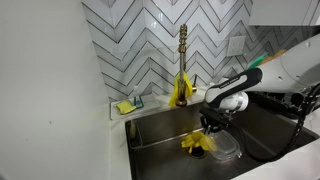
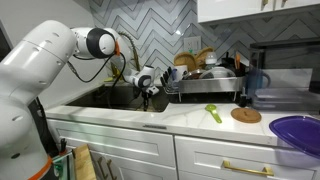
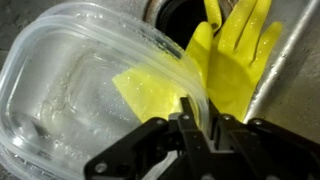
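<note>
My gripper [image 3: 200, 125] is down in the steel sink [image 1: 160, 128], shut on the rim of a clear plastic container [image 3: 70, 90]. The rim passes between the two fingers. A yellow rubber glove [image 3: 235, 55] lies on the sink floor, partly under and behind the container, by the drain. In an exterior view the gripper [image 1: 210, 122] hangs just above the glove [image 1: 195, 143] and the container [image 1: 228, 150]. In an exterior view the gripper [image 2: 148, 93] dips behind the sink's front edge, so the container and glove are hidden there.
A brass faucet [image 1: 183, 50] with a second yellow glove [image 1: 180, 92] draped on it stands behind the sink. A sponge [image 1: 125, 106] sits on the corner ledge. A full dish rack [image 2: 205, 75], green utensil [image 2: 214, 112], round wooden board [image 2: 245, 115] and purple bowl [image 2: 297, 132] are on the counter.
</note>
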Controlling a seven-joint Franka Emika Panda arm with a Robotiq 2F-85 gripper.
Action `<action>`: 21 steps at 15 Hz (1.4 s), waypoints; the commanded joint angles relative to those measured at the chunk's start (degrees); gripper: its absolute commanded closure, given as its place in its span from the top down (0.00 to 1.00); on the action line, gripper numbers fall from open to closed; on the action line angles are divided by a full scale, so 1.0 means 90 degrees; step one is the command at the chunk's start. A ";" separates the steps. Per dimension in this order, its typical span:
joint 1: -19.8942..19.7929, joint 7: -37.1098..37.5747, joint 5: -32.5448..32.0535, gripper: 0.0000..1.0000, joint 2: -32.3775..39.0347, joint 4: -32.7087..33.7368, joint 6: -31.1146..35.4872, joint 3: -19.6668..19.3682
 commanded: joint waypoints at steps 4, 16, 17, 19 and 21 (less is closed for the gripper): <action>0.0344 0.0337 -0.0230 0.02 -0.0968 -0.0379 -0.0689 -0.0430; 0.0385 0.0510 -0.0729 0.03 -0.1689 -0.0105 -0.2115 -0.0339; 0.0389 0.0497 -0.0740 0.28 -0.1605 -0.0067 -0.2053 -0.0332; 0.0369 0.0425 -0.0620 0.11 -0.1354 0.0044 -0.1892 -0.0262; 0.0420 0.0439 -0.0590 0.06 -0.1044 0.0223 -0.1688 -0.0221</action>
